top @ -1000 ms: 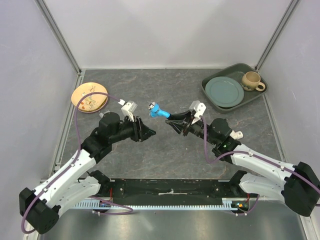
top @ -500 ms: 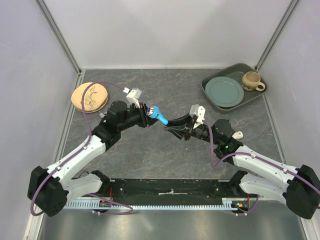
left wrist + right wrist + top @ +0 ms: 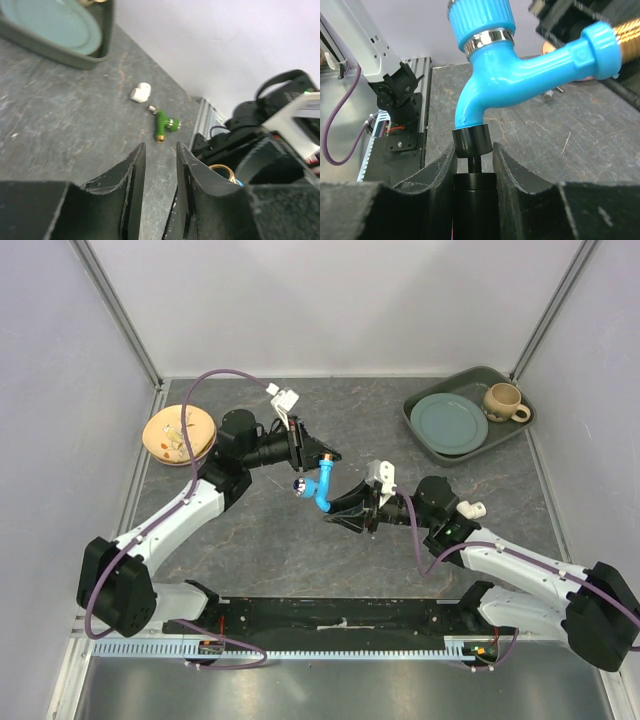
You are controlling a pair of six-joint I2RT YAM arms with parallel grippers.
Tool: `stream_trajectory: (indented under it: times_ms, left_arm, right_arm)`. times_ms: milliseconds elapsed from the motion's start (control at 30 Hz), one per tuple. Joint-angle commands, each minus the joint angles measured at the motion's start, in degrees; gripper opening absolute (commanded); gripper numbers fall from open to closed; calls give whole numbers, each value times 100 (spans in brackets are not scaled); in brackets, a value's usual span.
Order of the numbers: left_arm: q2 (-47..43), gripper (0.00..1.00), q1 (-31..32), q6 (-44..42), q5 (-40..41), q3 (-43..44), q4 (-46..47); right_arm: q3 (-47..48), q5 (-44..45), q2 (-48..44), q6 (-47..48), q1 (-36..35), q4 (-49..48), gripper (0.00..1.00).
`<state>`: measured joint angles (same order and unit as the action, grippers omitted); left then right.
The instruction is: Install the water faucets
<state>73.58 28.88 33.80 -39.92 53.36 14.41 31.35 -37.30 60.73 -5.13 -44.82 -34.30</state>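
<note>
My right gripper is shut on the black end piece of the bright blue faucet and holds it above the table, round knob to the left. Its brass threaded tip points at my left gripper. That gripper's jaws stand narrowly apart with nothing between them; the tip lies just outside its right finger. The green faucet lies on the table beside the white elbow piece; it is hidden in the top view.
A dark tray with a teal plate and a cup stands at the back right. Round plates with a flower pattern are at the back left. The white elbow piece lies by the right arm.
My left arm swung back and up, met the blue faucet's tip, and now sits behind it. My right gripper moved toward the front and turned the faucet, its knob now low on the left.
</note>
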Motion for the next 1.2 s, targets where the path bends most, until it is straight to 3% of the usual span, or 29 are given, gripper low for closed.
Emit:
stream_trajectory:
  times_ms: [0, 200, 300, 467, 733, 933, 1167]
  left_arm:
    - [112, 37, 3, -76, -1526, 490, 562]
    - [-54, 37, 21, -207, -2204, 605, 536]
    - [-151, 37, 47, -479, -2318, 658, 98]
    - [-370, 37, 135, -1472, -2169, 895, -1404]
    - [-687, 38, 328, -2132, -1879, 877, -2364]
    - [-643, 39, 767, -2580, -1221, 886, -3198]
    - [-687, 47, 1207, -3002, 465, 957, -3902]
  right_arm:
    - [336, -85, 53, 161, -1, 99, 0]
    - [354, 485, 115, 223, -1, 284, 0]
    - [380, 767, 115, 231, -1, 407, 0]
    - [450, 1409, 106, 187, 17, 609, 0]
    - [512, 2121, 132, -6, 78, 679, 0]
    - [512, 2481, 106, -103, 122, 644, 0]
    - [503, 2807, 79, -120, 149, 680, 0]
